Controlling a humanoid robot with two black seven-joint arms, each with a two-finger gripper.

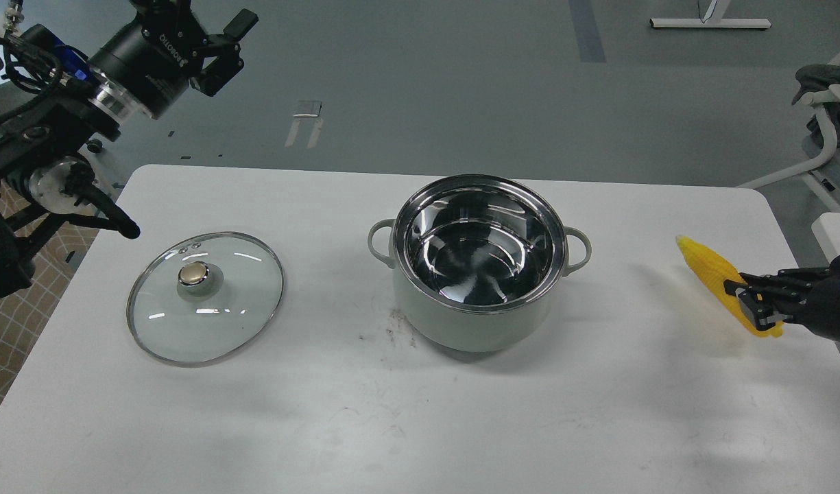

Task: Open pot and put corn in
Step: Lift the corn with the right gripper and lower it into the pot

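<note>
The pale grey-green pot point(471, 328) stands uncovered in the middle of the white table, its shiny steel interior empty. The yellow corn point(704, 264) is at the table's right edge, its pointed tip toward the pot and raised off the surface. My right gripper point(745, 296) comes in from the right and is shut on the corn's thicker half. My left gripper point(229, 46) is open and empty, high above the table's far left corner.
The glass lid point(205, 322) with a brass-coloured knob point(194, 274) lies flat on the table to the left of the pot. The white table point(420, 425) ends close behind the corn on the right. A chair stands beyond the right edge.
</note>
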